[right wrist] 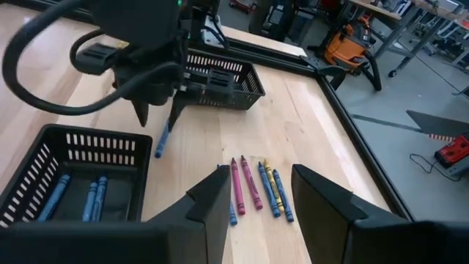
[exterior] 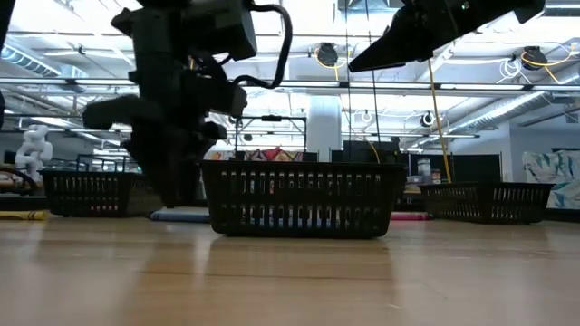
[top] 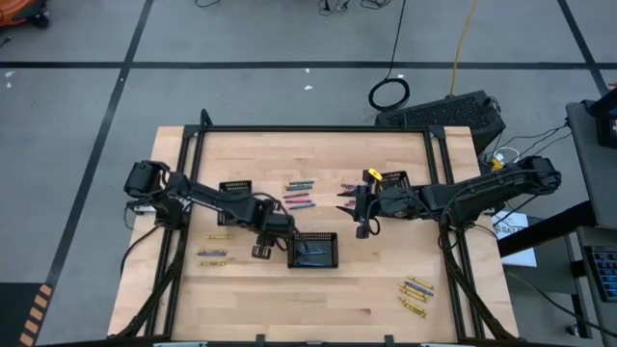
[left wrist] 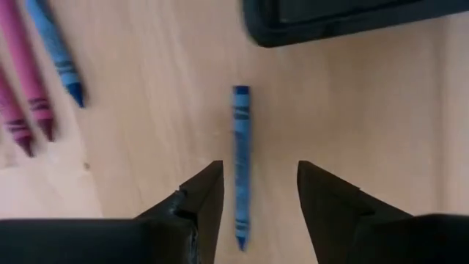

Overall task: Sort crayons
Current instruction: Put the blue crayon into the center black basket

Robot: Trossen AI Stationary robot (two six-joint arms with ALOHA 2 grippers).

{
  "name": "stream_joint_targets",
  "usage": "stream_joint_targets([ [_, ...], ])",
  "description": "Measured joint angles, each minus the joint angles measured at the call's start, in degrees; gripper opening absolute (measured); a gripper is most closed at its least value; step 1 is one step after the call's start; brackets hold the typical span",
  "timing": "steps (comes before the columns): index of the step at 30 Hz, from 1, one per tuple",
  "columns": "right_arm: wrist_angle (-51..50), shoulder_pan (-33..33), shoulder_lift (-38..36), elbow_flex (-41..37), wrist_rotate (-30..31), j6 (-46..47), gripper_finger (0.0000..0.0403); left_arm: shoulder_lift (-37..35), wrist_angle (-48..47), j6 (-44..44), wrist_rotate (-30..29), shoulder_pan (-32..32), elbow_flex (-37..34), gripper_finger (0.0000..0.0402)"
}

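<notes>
Between the left gripper's [left wrist: 253, 198] parted fingers a blue crayon [left wrist: 240, 161] lies flat on the table [left wrist: 161, 117], touching neither, just beside the black tray [top: 314, 251]. Judged from this, the crayon is being picked up: next the jaws must close squarely on it, lift, and carry it over the tray wall. The right gripper [right wrist: 256, 194] hovers open and empty above mixed crayons [right wrist: 256, 187].

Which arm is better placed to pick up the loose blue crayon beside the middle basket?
Left. The left gripper is open directly over the blue crayon, a finger on each side, right beside the middle basket already holding blue crayons. The right gripper, open, is over the mixed crayon group farther off.
</notes>
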Motion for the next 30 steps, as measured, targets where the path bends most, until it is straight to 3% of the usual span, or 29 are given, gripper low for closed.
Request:
stream_joint_targets([
  [6,-0.04,0.0,0.0,0.0,0.0,-0.09,0.013,0.0,4.51,0.58,-0.51,1.32,-2.59,0.0145],
  [11,-0.07,0.0,0.0,0.0,0.0,0.13,0.013,-0.03,5.32,3.51,2.71,2.98,-4.56,0.0114],
  [22,-1.02,1.9,-3.99,-0.02,1.43,-0.55,0.013,-1.13,8.04,4.62,2.84,3.67,-6.53,0.0011],
  [25,-3.11,2.89,-7.46,0.0,4.66,1.08,0.013,-3.91,5.13,4.93,-0.28,3.74,-5.84,0.0009],
  [30,-5.89,3.13,-11.02,0.0,4.96,4.44,0.013,-12.16,-0.22,3.63,-3.38,4.11,-2.72,0.0004],
])
